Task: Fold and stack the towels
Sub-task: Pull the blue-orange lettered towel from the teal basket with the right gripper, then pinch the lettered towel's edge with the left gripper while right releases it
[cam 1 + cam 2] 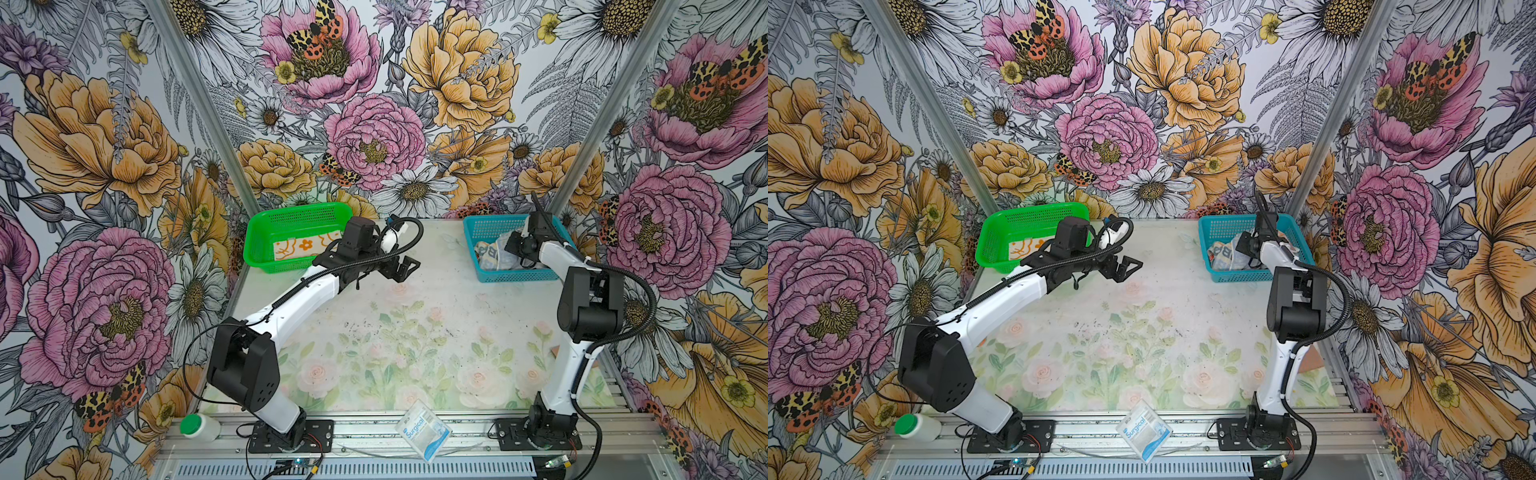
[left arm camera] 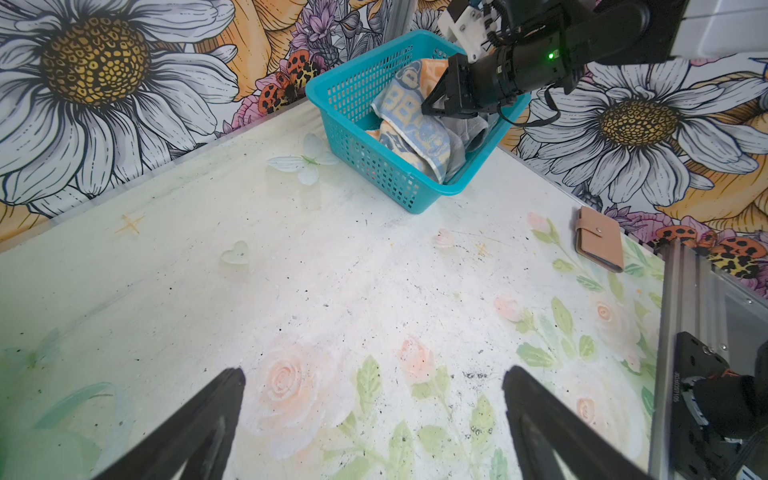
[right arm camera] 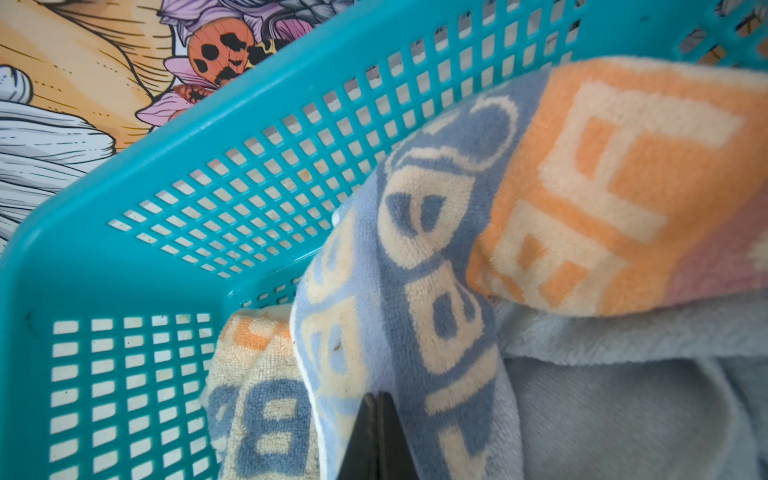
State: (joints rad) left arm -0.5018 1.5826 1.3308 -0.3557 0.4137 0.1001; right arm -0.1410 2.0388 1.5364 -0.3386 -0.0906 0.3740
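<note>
Across the back of the flower-printed counter point(image 1: 415, 316) sit two mesh baskets, well apart: a green basket point(image 1: 291, 211) on the left and a teal basket point(image 2: 374, 162) on the right. Flat on the green basket's floor lies the cream towel point(image 1: 305, 245) with orange flower outlines. Crumpled together in the teal basket are the lettered towel point(image 3: 436, 270), blue and orange, and the grey towel point(image 3: 623, 415), partly under it. The right fingers point(image 3: 376, 436) reach into that basket, clenched on a fold of the lettered towel. The left fingers point(image 2: 208, 415) hover spread wide above bare counter, grasping nothing. At the front edge lie a "Surgical" packet point(image 1: 422, 432) and a green-capped bottle point(image 1: 199, 426); a tan wallet point(image 2: 600, 239) lies near the counter's right edge.
</note>
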